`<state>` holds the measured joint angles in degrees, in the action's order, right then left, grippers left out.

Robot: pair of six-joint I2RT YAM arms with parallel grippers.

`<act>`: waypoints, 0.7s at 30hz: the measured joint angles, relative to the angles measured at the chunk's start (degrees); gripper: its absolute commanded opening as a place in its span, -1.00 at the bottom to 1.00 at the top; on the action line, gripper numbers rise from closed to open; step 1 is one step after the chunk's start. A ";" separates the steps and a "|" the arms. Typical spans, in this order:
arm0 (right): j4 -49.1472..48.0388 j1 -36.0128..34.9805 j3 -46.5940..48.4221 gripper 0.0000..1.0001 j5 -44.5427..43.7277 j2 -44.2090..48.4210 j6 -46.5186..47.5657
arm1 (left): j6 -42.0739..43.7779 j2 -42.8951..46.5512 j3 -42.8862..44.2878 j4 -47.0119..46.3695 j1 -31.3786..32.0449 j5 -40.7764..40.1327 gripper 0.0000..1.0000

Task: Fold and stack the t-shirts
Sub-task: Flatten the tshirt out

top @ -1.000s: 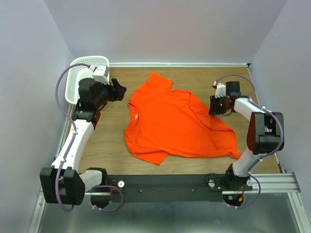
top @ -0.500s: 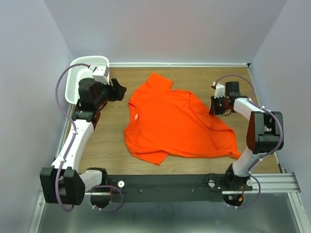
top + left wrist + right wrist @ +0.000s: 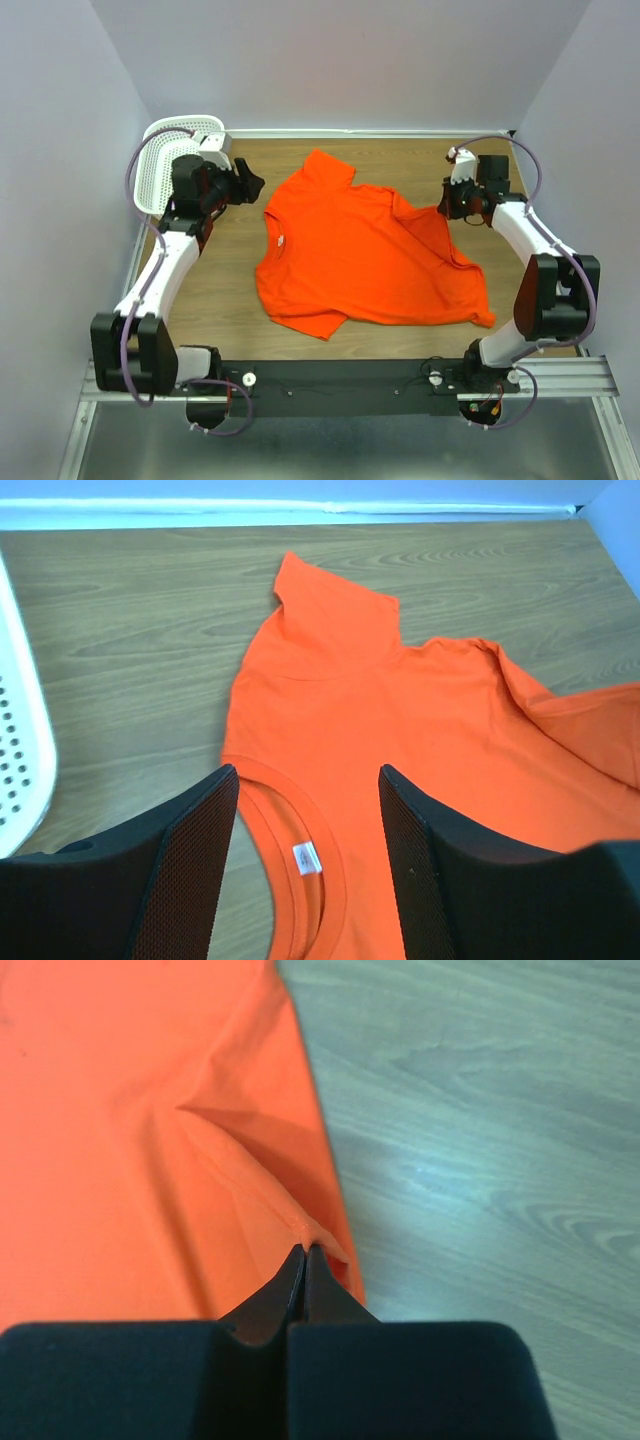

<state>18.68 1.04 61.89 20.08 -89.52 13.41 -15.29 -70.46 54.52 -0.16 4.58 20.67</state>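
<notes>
Since clamped on only a thin fold at the right edge of the orange t-shirt (image 3: 350, 250), might slip free under a fast pull. Closed tight there, the right gripper (image 3: 303, 1252); wide and empty near the collar (image 3: 330, 850), the left gripper (image 3: 305, 772). Otherwise spread mostly flat on the table (image 3: 230, 290).

We record one t-shirt (image 3: 360, 255), plain bright orange-red, short-sleeved, of thin soft fabric. It lies unfolded and mostly flat on the wooden table (image 3: 220, 290), roughly at its middle. The collar (image 3: 275, 235) faces the left side, and a small white label (image 3: 308, 857) shows inside the neckline. The far sleeve (image 3: 325, 170) points toward the back wall. The near right corner curls a little. Shallow creases run across the body. At the right edge, a small fold of cloth rises into a ridge, pinched between the closed fingers of the right gripper (image 3: 303, 1250).
</notes>
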 measured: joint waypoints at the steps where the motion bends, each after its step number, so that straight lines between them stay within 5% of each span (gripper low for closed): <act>1: -0.15 0.26 0.55 -0.99 -0.09 -0.35 0.00 | -0.26 -2.43 0.63 -0.70 0.00 0.59 0.30; 7: -1.16 2.67 4.44 -0.99 -0.76 -3.37 -0.07 | -0.20 -20.70 11.15 -2.05 0.07 2.38 0.28; 21: -7.06 6.01 10.91 -0.99 -3.87 -12.26 -2.54 | 0.68 -60.30 55.95 3.43 3.87 7.02 0.30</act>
<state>11.62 7.05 72.79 16.21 -101.78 10.87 -14.61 -130.76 110.48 3.27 8.45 27.68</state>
